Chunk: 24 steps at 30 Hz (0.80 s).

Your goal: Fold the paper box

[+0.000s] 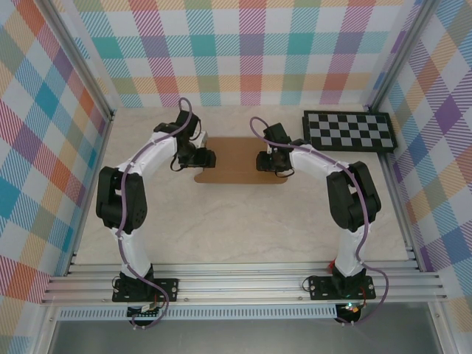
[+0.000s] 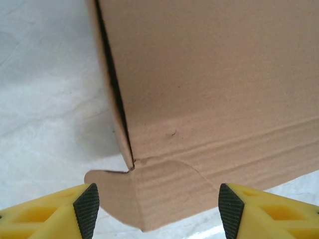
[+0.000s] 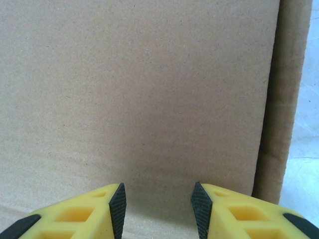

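The plain brown cardboard paper box [image 1: 240,161] lies on the pale table [image 1: 221,236], between the arms. It is likely light, stiff in panels, weak at creases (edges dent); grip flap edges. The left claw [image 2: 155,209] gapes wide; the right claw [image 3: 158,206] stands narrower, empty.

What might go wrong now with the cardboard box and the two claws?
1. The left claw and the right claw are both open, so nothing pins the paper box. A push from one side might slide it across the table.
2. The rounded tab sticks out at the box corner right in front of the left claw, so it may get bent or creased the wrong way.
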{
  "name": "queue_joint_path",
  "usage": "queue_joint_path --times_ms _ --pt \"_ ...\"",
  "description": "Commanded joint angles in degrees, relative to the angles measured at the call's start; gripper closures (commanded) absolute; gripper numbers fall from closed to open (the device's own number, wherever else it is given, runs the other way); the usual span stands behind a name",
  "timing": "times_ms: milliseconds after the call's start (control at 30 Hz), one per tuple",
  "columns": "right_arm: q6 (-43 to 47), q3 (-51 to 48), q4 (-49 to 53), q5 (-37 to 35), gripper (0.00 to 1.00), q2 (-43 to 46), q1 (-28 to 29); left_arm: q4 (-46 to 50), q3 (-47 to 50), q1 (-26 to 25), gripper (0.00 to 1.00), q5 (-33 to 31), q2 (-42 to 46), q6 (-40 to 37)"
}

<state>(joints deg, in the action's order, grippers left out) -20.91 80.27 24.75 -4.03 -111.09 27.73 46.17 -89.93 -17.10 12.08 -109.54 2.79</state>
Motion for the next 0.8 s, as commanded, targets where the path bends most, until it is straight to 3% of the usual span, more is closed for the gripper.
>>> queue_joint_path --times_ms 0,233,467,767 --pt "0.06 -0.21 3.27 1.52 0.56 -2.82 -0.25 -7.5 5.67 0.49 0.31 2.92 0.4 -6.03" --pt "-0.05 0.19 3.49 1.96 0.57 -3.25 -0.35 -8.84 9.91 -0.7 0.3 0.51 -0.36 0.11" --pt "-1.54 -0.73 2.52 2.71 0.56 -3.34 -0.36 -9.87 12.93 -4.19 0.41 2.59 1.47 11.86" --pt "-3.15 -0.82 1.86 3.81 0.56 -3.52 -0.3 -6.31 9.87 -4.96 0.78 4.99 2.61 24.17"
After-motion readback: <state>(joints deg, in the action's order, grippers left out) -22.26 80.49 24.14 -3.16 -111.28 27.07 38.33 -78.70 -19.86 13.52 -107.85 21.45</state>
